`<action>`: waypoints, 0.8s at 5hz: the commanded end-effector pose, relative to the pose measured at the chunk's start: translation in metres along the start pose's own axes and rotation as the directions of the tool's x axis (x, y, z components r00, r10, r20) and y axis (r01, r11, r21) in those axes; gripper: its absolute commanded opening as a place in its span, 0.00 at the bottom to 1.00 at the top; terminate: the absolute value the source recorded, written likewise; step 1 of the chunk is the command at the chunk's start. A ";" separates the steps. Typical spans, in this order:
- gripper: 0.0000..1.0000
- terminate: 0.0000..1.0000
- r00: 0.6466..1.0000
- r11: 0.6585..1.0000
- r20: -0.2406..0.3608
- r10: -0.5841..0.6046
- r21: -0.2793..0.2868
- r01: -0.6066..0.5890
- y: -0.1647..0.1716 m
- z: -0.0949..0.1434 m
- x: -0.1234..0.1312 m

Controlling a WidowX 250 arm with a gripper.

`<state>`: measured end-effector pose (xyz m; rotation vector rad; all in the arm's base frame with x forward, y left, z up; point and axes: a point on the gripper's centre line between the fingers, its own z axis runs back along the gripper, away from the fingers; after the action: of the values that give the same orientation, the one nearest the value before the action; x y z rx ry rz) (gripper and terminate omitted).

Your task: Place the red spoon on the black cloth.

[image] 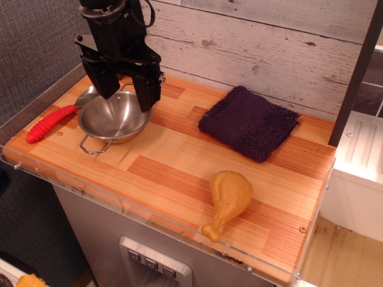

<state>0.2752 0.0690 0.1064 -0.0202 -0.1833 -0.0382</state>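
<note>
The red spoon (pixel 51 123) lies on the wooden counter at the far left, its ribbed red handle pointing front-left and its silver bowl (pixel 87 94) just behind the steel pan. The black cloth (pixel 249 122), dark purple-black and fuzzy, lies flat at the back right of the counter. My gripper (pixel 127 98) hangs open over the back of the pan, one finger (pixel 108 81) near the spoon's bowl, the other (pixel 148 92) over the pan's right rim. It holds nothing. The cloth is well to its right.
A two-handled steel pan (pixel 114 122) sits at the left under the gripper. A yellow toy chicken drumstick (pixel 227 200) lies near the front edge. A plank wall runs behind; a clear lip (pixel 149 215) edges the counter front.
</note>
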 end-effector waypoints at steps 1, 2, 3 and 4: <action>1.00 0.00 1.000 1.000 0.000 0.000 0.000 0.000 0.000 0.000 0.000; 1.00 0.00 1.000 1.000 -0.007 0.026 -0.004 -0.026 0.012 -0.001 -0.003; 1.00 0.00 0.998 0.998 -0.022 0.064 0.011 -0.064 0.051 0.001 -0.010; 1.00 0.00 0.998 0.998 -0.049 0.042 0.056 -0.039 0.088 0.005 -0.018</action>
<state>0.2582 0.1526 0.0947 0.0118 -0.1017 0.0006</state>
